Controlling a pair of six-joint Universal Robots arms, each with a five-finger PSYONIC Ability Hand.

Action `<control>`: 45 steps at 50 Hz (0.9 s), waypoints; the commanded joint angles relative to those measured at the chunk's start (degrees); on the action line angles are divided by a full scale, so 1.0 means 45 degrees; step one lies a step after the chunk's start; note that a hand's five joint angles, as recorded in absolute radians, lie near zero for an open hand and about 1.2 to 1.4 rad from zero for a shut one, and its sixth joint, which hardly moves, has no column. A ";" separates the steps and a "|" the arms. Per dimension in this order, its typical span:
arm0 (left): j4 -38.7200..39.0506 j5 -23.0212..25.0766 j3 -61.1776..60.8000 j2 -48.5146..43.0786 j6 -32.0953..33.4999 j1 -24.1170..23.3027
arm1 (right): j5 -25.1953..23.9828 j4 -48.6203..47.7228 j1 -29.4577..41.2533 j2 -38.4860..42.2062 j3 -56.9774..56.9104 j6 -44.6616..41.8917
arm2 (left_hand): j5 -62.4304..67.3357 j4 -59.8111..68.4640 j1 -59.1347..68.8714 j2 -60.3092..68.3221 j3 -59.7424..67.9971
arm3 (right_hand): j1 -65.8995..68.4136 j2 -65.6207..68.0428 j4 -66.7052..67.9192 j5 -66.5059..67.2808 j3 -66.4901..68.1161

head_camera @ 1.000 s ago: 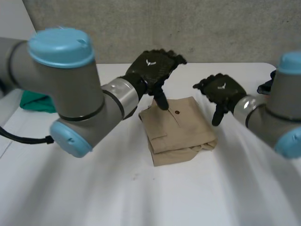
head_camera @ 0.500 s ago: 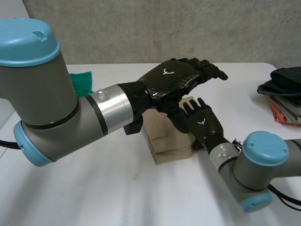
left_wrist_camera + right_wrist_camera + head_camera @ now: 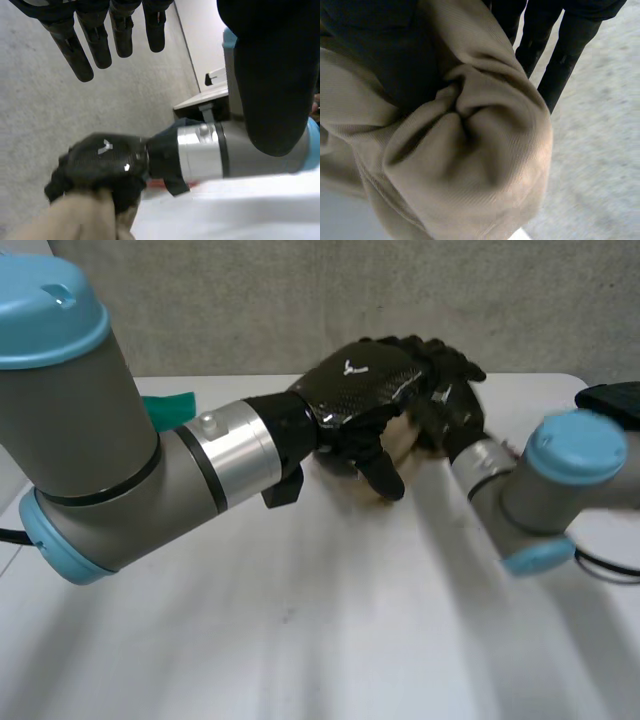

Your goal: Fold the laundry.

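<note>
1. The tan cloth is bunched into a lump against the right hand's palm, folds pressed together, so it has no clear long axis.
2. The right hand is closed on that lump. The left wrist view shows it curled over the top of the cloth, with the cloth bulging out under it.
3. The left hand holds nothing. Its fingers are straight and spread, the thumb stands apart, and there is no cloth between them.
4. The relation that matters: the cloth lies below the left hand's palm and thumb, on the right hand's side. The left hand hovers over and in front of it (near, but not touching as far as I can see).
5. The cloth is over the far middle of the table. It is lifted clear of the surface.
6. My judgement: the right hand has the only grip, so the left hand would have to reach down past its own thumb to find an edge.
7. A green cloth lies well apart, behind the left arm.
</note>
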 commanded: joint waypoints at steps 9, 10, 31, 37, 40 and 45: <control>0.1047 -0.0690 0.0138 0.0704 -0.0830 -0.0002 | -0.0739 0.2462 -0.5001 -0.1538 -0.4354 0.2256 | 0.0036 -0.0058 -0.0115 -0.0169 -0.0172 | 0.5775 0.3263 0.2568 0.4045 0.3184; 0.1047 -0.0690 0.0118 0.0704 -0.0889 -0.0021 | -0.0973 0.2677 -0.5352 -0.1538 -0.4569 0.2257 | 0.0036 -0.0058 -0.0115 -0.0169 -0.0172 | 0.5775 0.3263 0.2568 0.4045 0.3184; 0.1047 -0.0671 -0.0312 0.0197 -0.0851 -0.0119 | -0.6052 0.4710 -1.0883 0.4612 -0.7461 0.1263 | 0.0036 -0.0058 -0.0115 -0.0169 -0.0172 | 0.5775 0.3263 0.2568 0.4045 0.3184; 0.1047 -0.0690 -0.0351 0.0158 -0.0851 -0.0119 | -0.6542 0.4886 -1.0903 0.4790 -0.6974 -0.0280 | 0.0073 -0.0021 -0.0078 -0.0132 -0.0135 | 0.5775 0.3263 0.2568 0.4045 0.3184; 0.1047 -0.0690 -0.0351 0.0177 -0.0851 -0.0119 | -0.6503 0.4964 -1.0903 0.4439 -0.6681 -0.0692 | 0.0073 -0.0021 -0.0078 -0.0132 -0.0135 | 0.5775 0.3263 0.2568 0.4045 0.3184; 0.1047 -0.0710 -0.0331 0.0197 -0.0870 -0.0119 | -0.6250 0.4984 -1.0825 0.3387 -0.6097 -0.0556 | 0.0110 0.0016 -0.0041 -0.0095 -0.0098 | -0.9781 -1.2292 -1.2987 -1.1511 -1.2372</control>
